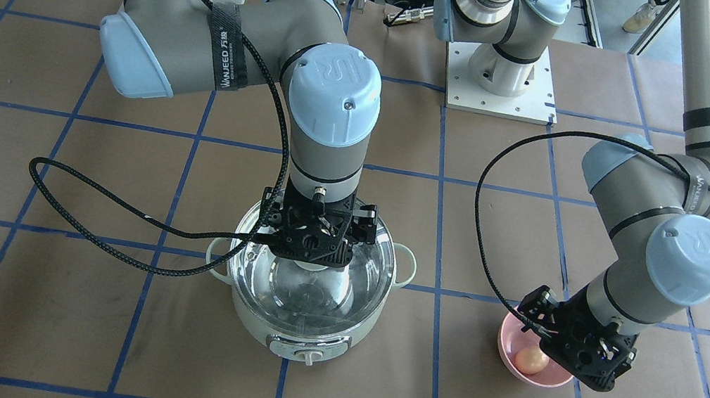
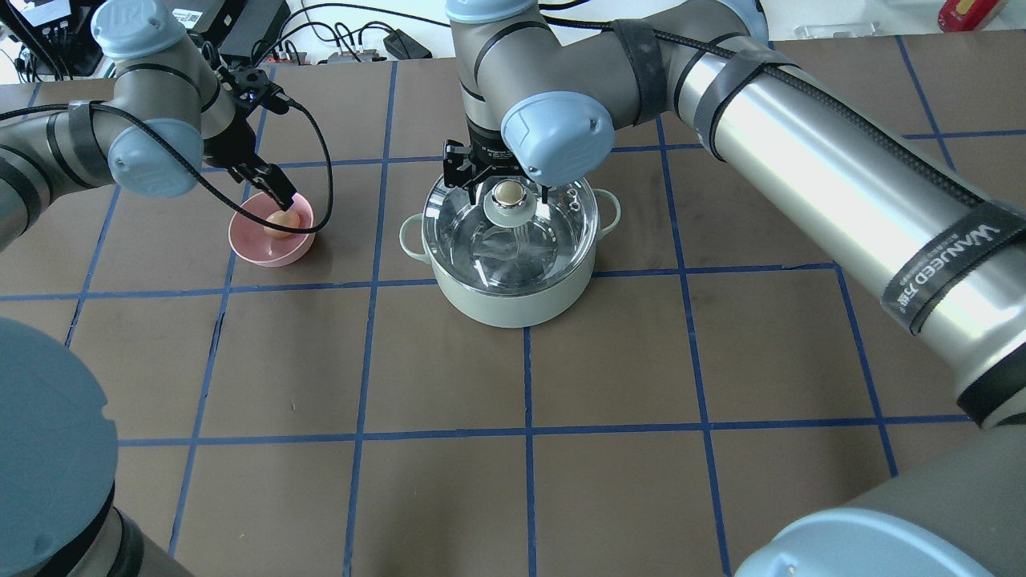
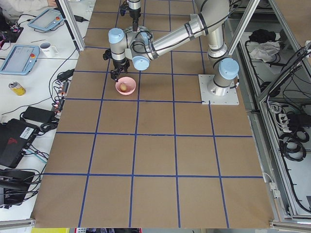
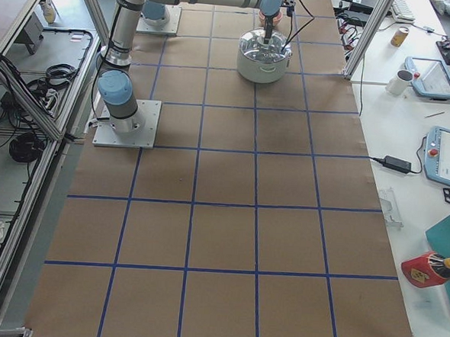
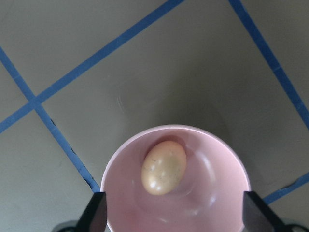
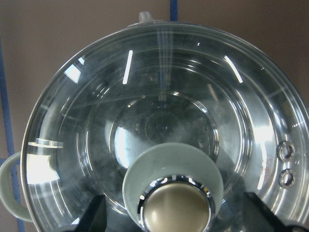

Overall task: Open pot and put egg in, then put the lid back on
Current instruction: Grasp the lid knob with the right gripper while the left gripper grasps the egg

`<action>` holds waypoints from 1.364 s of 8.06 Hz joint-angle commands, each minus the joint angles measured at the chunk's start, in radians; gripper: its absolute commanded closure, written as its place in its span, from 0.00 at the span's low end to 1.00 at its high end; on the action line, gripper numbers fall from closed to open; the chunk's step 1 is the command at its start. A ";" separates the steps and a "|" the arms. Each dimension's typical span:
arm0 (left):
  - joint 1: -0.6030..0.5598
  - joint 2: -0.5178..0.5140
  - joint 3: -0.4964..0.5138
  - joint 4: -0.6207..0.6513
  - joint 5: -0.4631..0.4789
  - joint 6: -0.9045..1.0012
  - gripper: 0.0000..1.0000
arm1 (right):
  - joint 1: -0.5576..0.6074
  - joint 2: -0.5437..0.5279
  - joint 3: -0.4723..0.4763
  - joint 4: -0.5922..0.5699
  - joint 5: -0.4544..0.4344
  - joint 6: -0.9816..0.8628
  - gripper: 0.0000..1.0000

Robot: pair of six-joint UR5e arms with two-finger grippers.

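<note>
Step in hand: opening the pot, I'd say. Centre on the knob, clench squarely, lift the lid straight up, and keep the glass level.
Left end effector (image 5: 175, 205): released, fingers spread, hovering over the bowl and touching nothing.
Small round pink bowl (image 5: 217, 179): stands on the brown gridded bench (image 2: 641, 361) and holds only the tan-orange oval egg (image 5: 164, 167).
Round mint-green electric pot (image 2: 513, 300): closed by the clear domed glass lid (image 6: 96, 121). The steel inside looks empty.
Right end effector (image 6: 176, 215): released, fingers straddling the beige ball knob (image 2: 506, 192) without gripping it.
</note>
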 commanded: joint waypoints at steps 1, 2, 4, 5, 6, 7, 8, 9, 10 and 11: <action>0.012 -0.026 -0.002 0.001 0.001 0.002 0.00 | 0.000 -0.004 0.010 0.006 0.006 0.011 0.22; 0.017 -0.037 -0.008 0.001 0.000 0.002 0.00 | 0.000 -0.004 0.010 0.010 0.032 0.012 0.58; 0.017 -0.044 -0.023 -0.004 -0.004 0.002 0.00 | 0.000 -0.002 0.010 0.009 0.046 0.009 0.98; 0.017 -0.056 -0.034 -0.002 -0.004 0.000 0.00 | 0.000 -0.004 0.008 0.009 0.046 -0.003 1.00; 0.016 -0.061 -0.039 -0.002 -0.004 0.000 0.00 | -0.006 -0.014 0.005 0.009 0.046 -0.027 1.00; 0.017 -0.072 -0.042 -0.001 -0.005 0.000 0.00 | -0.021 -0.045 0.004 0.010 0.045 -0.079 1.00; 0.017 -0.081 -0.042 0.001 -0.004 -0.001 0.00 | -0.045 -0.075 0.004 0.020 0.043 -0.113 1.00; 0.017 -0.089 -0.043 -0.001 -0.004 -0.009 0.00 | -0.078 -0.114 0.004 0.055 0.046 -0.139 1.00; 0.017 -0.090 -0.049 0.001 -0.005 -0.009 0.00 | -0.122 -0.149 0.004 0.088 0.041 -0.208 1.00; 0.017 -0.090 -0.051 0.001 -0.005 -0.009 0.00 | -0.182 -0.187 0.004 0.134 0.040 -0.272 1.00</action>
